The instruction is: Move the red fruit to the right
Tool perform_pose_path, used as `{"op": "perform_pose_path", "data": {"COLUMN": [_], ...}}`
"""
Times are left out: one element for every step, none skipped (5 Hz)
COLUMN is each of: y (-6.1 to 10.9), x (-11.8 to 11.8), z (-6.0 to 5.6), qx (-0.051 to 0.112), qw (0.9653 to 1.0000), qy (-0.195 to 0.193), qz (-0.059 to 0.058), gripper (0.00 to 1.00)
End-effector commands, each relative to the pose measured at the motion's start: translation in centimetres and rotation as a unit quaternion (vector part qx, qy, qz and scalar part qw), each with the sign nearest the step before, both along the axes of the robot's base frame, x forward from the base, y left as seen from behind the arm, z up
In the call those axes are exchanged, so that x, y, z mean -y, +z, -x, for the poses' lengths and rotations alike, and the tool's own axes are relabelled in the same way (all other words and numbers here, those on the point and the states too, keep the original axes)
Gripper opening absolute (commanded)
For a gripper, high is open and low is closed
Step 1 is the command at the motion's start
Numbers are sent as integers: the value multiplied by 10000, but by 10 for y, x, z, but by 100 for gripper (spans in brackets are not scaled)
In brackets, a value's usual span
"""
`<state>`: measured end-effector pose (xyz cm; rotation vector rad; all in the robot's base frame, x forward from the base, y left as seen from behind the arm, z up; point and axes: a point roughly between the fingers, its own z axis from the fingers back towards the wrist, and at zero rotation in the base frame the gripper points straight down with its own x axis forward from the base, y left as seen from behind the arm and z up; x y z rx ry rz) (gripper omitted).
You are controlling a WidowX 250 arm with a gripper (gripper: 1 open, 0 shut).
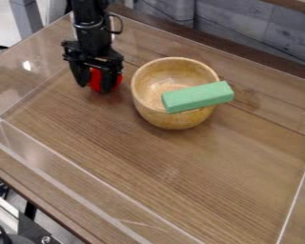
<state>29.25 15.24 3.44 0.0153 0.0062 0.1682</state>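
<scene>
The red fruit (104,80) rests on the wooden table at the back left, just left of the wooden bowl. My gripper (96,81) points straight down over it, with its black fingers (79,73) partly closed in front of the fruit, not shut on it. Some red shows between the fingers and beyond the right one, and the fruit's green tuft is hidden behind them.
A wooden bowl (145,103) stands right of the gripper with a green rectangular block (197,95) lying across its rim. Low clear plastic walls (15,67) ring the wooden table (181,181), and the open wood lies in front and to the right.
</scene>
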Motion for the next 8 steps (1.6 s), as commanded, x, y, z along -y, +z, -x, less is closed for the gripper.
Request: {"op": "perform_pose_path", "data": {"y": [12, 15, 17, 9, 1, 2, 7, 6], "x": [-15, -7, 3, 15, 23, 26, 28, 18], "z": [-5, -12, -20, -25, -27, -30, -31, -32], "qx": [248, 233, 211, 209, 191, 198, 216, 205], "qw": [9992, 9985, 9977, 9977, 9975, 9991, 9998, 9998], "qy": [302, 487, 637, 636, 679, 361, 55, 48], "qz": [-124, -103, -90, -74, -68, -46, -3, 70], "gripper": [0, 100, 0, 100, 100, 0, 0, 100]}}
